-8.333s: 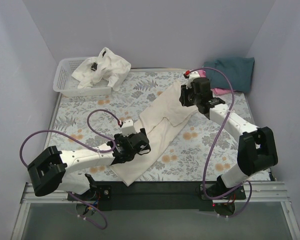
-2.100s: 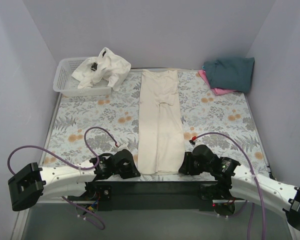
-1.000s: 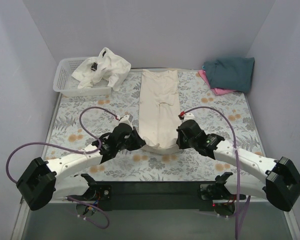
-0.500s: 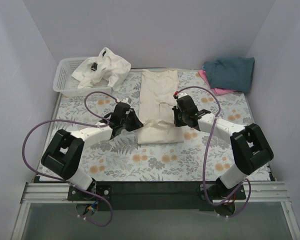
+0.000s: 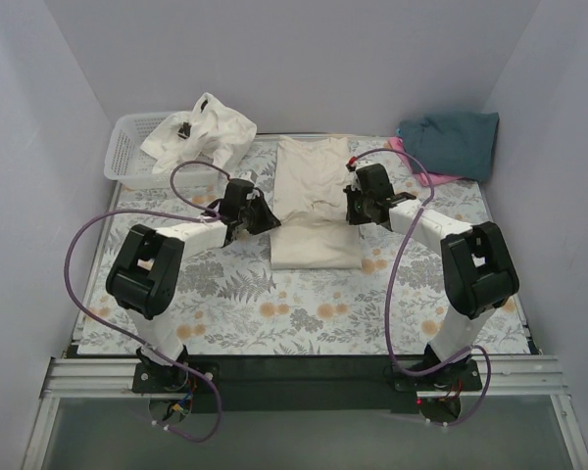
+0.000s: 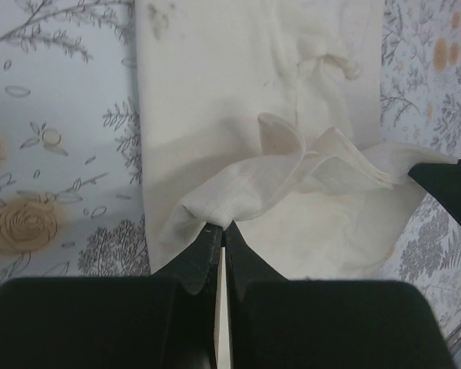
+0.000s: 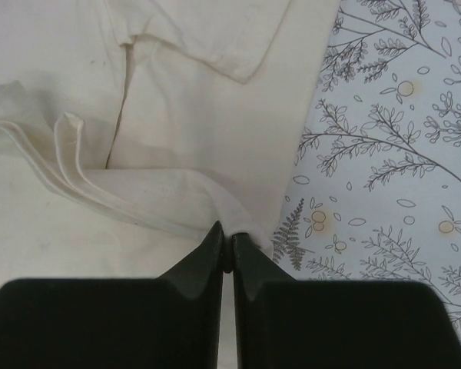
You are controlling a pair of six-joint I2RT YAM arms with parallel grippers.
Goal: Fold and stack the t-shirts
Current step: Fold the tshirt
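Wrist views alone show fingers (image 6: 196, 260) clamping cream t-shirt (image 6: 207, 100) hem.

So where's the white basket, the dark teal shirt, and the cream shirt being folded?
white basket (image 5: 125, 157): overhead view, on its lattice left side.
dark teal shirt (image 5: 453, 142): overhead view, far right corner of the table.
cream shirt (image 5: 316, 250): overhead view, between the two pincers.

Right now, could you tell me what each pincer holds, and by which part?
The left pincer and right pincer each pinch one corner of the folded-over edge of the cream cotton t-shirt.
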